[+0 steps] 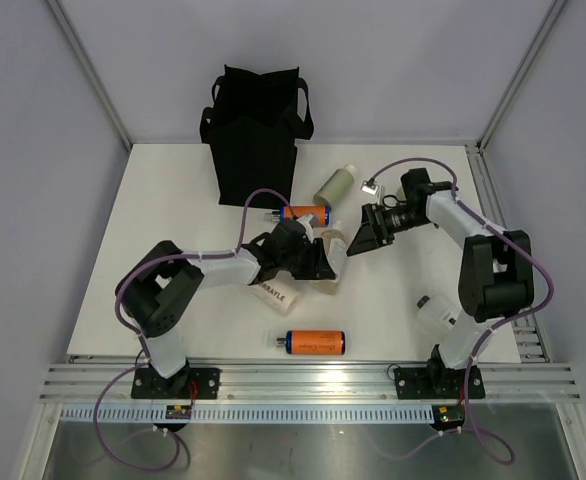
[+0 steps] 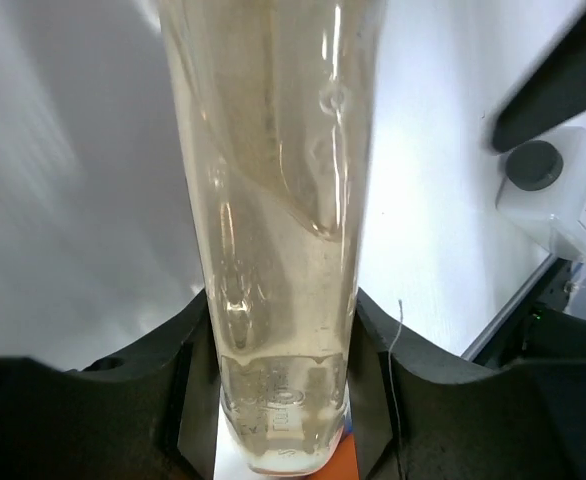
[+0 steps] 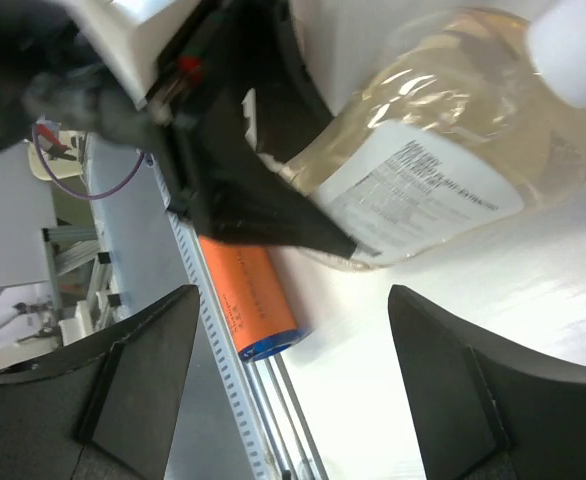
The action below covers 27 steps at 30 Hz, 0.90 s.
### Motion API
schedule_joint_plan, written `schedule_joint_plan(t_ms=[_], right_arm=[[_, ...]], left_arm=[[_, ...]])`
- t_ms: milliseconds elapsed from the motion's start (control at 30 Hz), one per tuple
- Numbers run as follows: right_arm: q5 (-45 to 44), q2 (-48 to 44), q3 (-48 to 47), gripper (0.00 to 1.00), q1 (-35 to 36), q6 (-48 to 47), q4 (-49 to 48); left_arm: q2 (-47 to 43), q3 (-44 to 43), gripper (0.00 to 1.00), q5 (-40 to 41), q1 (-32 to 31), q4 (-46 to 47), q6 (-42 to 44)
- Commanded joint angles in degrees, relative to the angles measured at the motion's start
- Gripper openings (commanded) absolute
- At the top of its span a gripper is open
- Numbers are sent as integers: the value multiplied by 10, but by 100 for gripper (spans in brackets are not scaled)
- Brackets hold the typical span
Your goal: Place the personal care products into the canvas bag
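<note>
Found left gripper [image 1: 318, 256] at mid-table, jaws clamped on the base end of the clear amber bottle [image 1: 331, 242]. Confirmed in left wrist view: black fingers [image 2: 195, 350] pressed against both sides of the bottle. Cannot tell whether the bottle rests on the table [image 1: 173, 220] or hangs just above it.

Found right gripper [image 1: 361, 238] just right of the same bottle, jaws apart, holding nothing.

Located canvas bag [image 1: 258, 130] upright at the far edge of the table, behind the left gripper, handles up.

Logged other products lying loose:
- orange tube [image 1: 305, 212] between bag and held bottle
- second orange tube [image 1: 313, 341] near the front edge
- cream MURRAYLE bottle [image 1: 273, 293] just beside the left wrist
- sage green bottle [image 1: 335, 185] right of the bag
- white bottle [image 1: 438, 312] beside the right arm's base
</note>
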<state>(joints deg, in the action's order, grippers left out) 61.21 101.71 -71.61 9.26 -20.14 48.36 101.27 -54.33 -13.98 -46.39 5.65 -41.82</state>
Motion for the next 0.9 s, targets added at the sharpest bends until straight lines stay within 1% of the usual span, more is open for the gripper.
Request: schedule_joint_plan(t_ms=[0, 67, 100, 200, 267, 367, 400, 467, 500, 533, 567, 600, 633, 667, 700, 767, 833, 867], right_arm=[[36, -27, -20, 84, -35, -81, 50], [31, -40, -18, 84, -48, -90, 49], [15, -60, -14, 84, -51, -90, 34], [-39, -108, 10, 83, -56, -61, -26], [-57, -129, 27, 84, -58, -30, -56], [-44, -154, 28, 84, -73, 0, -89], [-39, -158, 28, 83, -85, 7, -92], [-23, -162, 25, 83, -88, 23, -100], [-17, -163, 24, 84, -112, 33, -100], [-12, -163, 21, 83, -117, 37, -100], [2, -162, 19, 83, -123, 41, -101], [9, -161, 18, 83, -129, 50, -103], [15, -161, 15, 83, -140, 56, -105], [29, -162, 14, 83, -145, 61, -108], [35, -162, 13, 83, -151, 70, -110], [41, -165, 10, 83, -160, 74, -112], [39, -165, 9, 83, -163, 74, -110], [37, -165, 10, 83, -163, 74, -111]], left_arm=[[-31, 11, 0, -72, 20, 132, 13], [-36, 7, 0, -99, 31, 146, 11], [-47, 3, 0, -107, 34, 147, 12], [-65, -21, 0, -125, 46, 142, 15], [-78, -35, 0, -151, 60, 148, 3], [-86, -34, 0, -201, 88, 237, -67], [-86, -37, 0, -212, 93, 250, -97], [-85, -52, 0, -237, 105, 276, -126], [-81, -57, 0, -248, 108, 291, -160], [-74, -61, 0, -264, 113, 305, -181], [-71, -69, 0, -271, 117, 345, -203], [-66, -73, 0, -277, 121, 369, -253], [-63, -77, 0, -281, 124, 391, -279], [-58, -90, 0, -281, 127, 434, -326], [-57, -102, 0, -280, 135, 449, -343], [-63, -132, 0, -277, 145, 445, -361], [-71, -193, 0, -263, 162, 414, -356], [-75, -216, 0, -254, 169, 354, -349]])
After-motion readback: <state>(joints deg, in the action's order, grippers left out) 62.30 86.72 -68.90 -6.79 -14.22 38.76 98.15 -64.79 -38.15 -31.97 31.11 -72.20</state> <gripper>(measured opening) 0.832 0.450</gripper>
